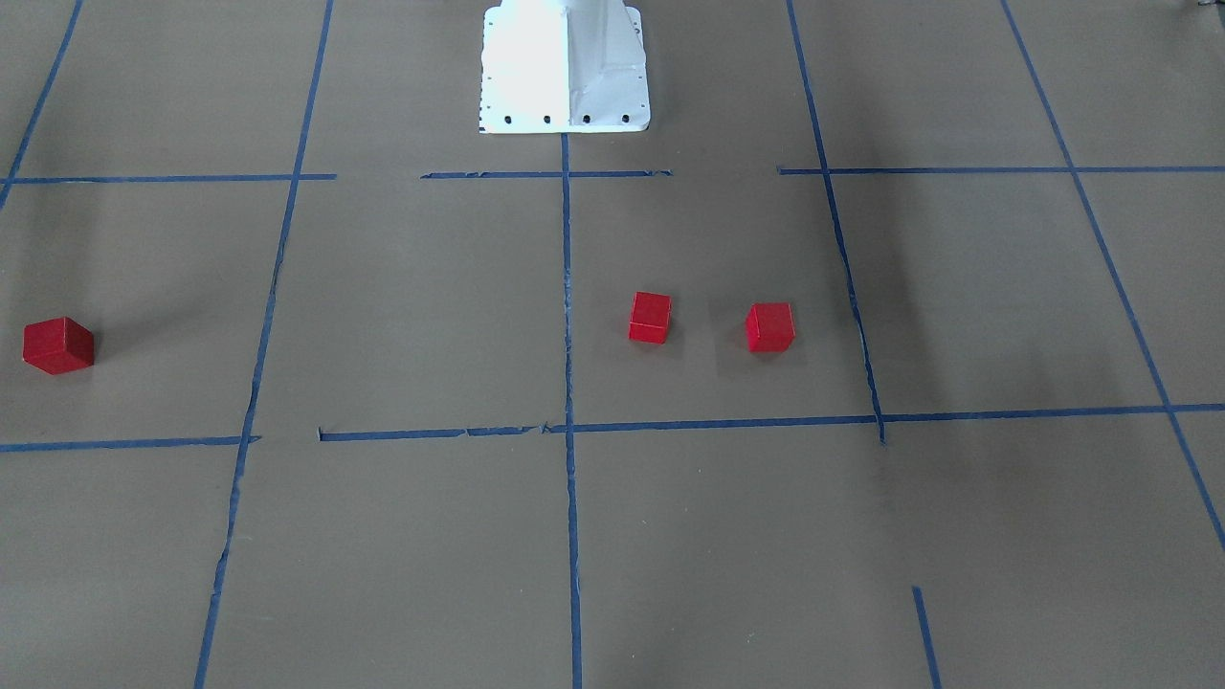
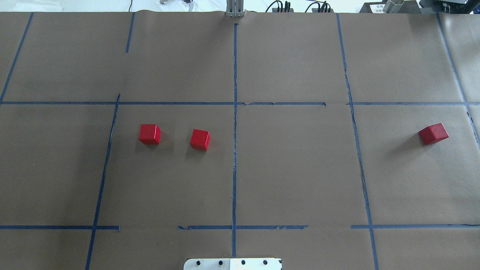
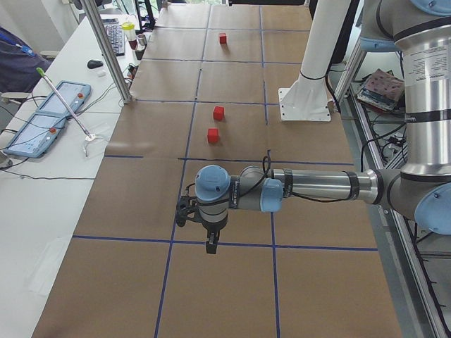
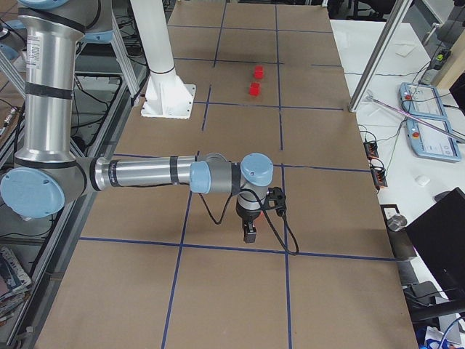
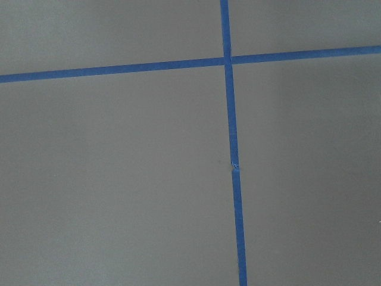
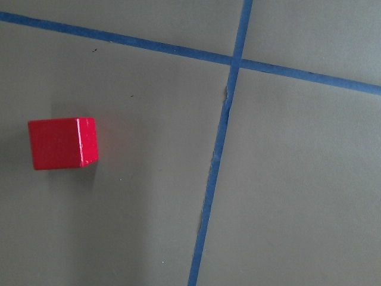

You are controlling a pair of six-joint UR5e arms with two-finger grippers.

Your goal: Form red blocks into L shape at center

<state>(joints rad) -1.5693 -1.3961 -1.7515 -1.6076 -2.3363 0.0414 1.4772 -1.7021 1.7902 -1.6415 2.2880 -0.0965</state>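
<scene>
Closest to the robot, the white metal base plate (image 2: 232,263) sits at the near edge of the brown paper-covered table (image 2: 300,180), on the centre blue tape line (image 2: 234,168).

The three small matte red blocks lie farther out, in the middle row of the tape grid. They are all apart from one another and form no L.
- **Inner red block** (image 2: 200,139): it rests just to the robot's left of the centre line.
- **Outer red block** (image 2: 150,134): it lies near the inner one, farther left in the same grid cell, with a clear gap between them.
- **Lone red block** (image 2: 433,134): it lies well apart on the robot's right, past the next tape line, and is turned at an angle to the grid.

Out at the table's ends, the left gripper (image 3: 210,245) and the right gripper (image 4: 249,233) each point straight down above the paper. Only the side views show them, so whether their jaws are apart or together cannot be told.

At the far edge, black cables (image 2: 285,6) run behind the table.
</scene>
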